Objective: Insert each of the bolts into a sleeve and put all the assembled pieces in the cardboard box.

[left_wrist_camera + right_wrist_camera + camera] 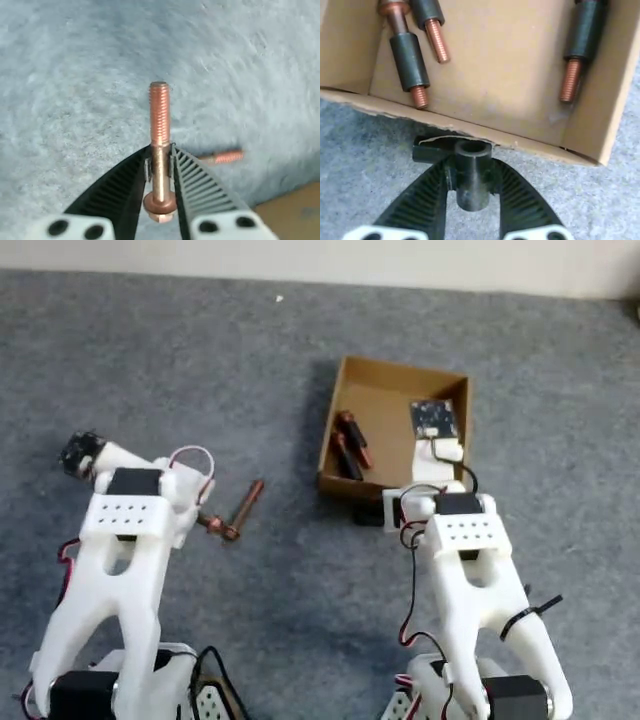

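Note:
My left gripper (160,152) is shut on a copper bolt (159,125), gripping its smooth shank with the threaded end pointing away. From above, this gripper (205,521) hangs over the carpet left of the cardboard box (400,367). A second bolt (248,504) (222,157) lies loose on the carpet just beyond it. My right gripper (470,167) is shut on a black sleeve (470,182), held just outside the box's near wall (485,136). Another dark sleeve (427,150) lies against that wall. Three assembled pieces (409,60) (434,27) (582,37) rest inside the box.
Grey carpet covers the whole work surface. The right arm's wrist (440,455) hangs over the right half of the box and hides part of its floor. A corner of the box (295,210) shows close to the left gripper.

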Available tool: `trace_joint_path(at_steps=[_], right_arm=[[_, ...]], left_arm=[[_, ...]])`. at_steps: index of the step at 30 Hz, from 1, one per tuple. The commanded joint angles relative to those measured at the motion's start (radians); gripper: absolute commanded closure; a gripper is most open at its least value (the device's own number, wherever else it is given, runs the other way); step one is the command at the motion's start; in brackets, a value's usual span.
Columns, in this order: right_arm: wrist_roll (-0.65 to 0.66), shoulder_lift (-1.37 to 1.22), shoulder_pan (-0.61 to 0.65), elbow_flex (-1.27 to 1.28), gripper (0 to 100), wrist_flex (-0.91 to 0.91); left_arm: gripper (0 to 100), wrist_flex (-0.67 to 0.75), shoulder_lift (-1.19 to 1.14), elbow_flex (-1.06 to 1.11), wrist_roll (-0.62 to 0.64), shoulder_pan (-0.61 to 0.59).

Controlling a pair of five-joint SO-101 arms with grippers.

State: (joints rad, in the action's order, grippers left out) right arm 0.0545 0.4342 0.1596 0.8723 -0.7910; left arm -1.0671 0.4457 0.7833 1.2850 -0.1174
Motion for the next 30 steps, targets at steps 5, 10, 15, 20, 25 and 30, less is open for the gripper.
trace_joint_path(at_steps=[5, 10, 15, 20, 25, 30], right_arm=[[0.015, 0.041, -0.015, -0.002, 99.1, 0.028], [0.015, 0.041, -0.015, -0.002, 99.1, 0.028], [0.017, 0.041, -0.015, -0.002, 99.1, 0.028], [0.017, 0.041, -0.015, -0.002, 99.1, 0.028], [0.017, 0.041, -0.015, -0.004, 99.1, 0.028], [0.017, 0.041, -0.015, -0.004, 99.1, 0.028]], left_arm=[[65, 0.006, 0.004, -0.044, 0.037, -0.019], [65, 0.005, 0.012, -0.045, -0.06, -0.021], [65, 0.005, 0.012, -0.047, -0.308, -0.028], [69, -0.006, 0.013, -0.071, -0.608, -0.054], [85, -0.025, 0.013, -0.116, -1.158, -0.128], [95, -0.008, 0.004, -0.12, -1.806, -0.165]])
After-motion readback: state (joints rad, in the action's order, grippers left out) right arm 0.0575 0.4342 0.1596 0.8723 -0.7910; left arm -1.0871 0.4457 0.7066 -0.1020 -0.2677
